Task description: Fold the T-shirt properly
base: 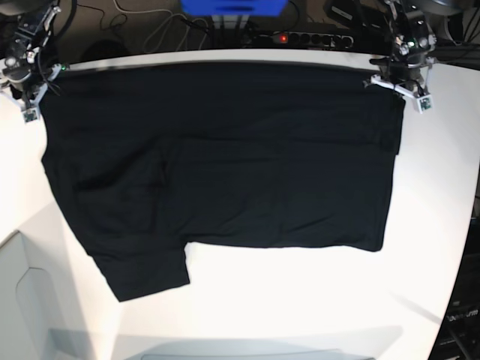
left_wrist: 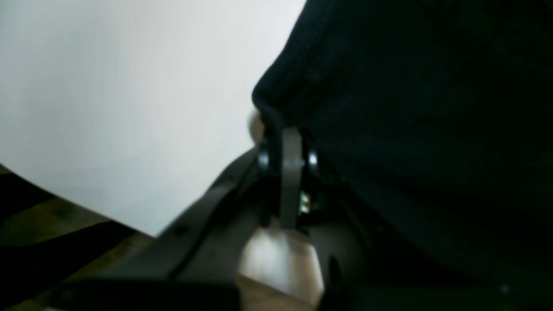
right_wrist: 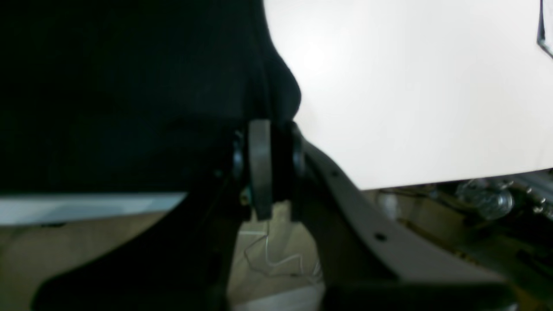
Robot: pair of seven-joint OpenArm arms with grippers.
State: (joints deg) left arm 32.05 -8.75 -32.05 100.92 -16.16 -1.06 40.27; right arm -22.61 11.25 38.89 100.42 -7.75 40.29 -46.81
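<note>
T-shirt (base: 225, 165) pinched at both far corners, left claw (left_wrist: 276, 125) and right claw (right_wrist: 270, 123) clamped; you'd fold toward the bench (base: 300, 300) front next, evenly.

My way across the white table (base: 300, 300) is only partly open along the near edge and down my left flank, bare surface except for pale flat-sided things at the near edge's middle and the near left corner. The T-shirt (base: 225, 165) covers the whole middle and far stretch, flat and low, so I could pass over it. Behind the far edge, cables, a power strip (base: 304, 37) and a blue box (base: 232, 6) crowd the space.
</note>
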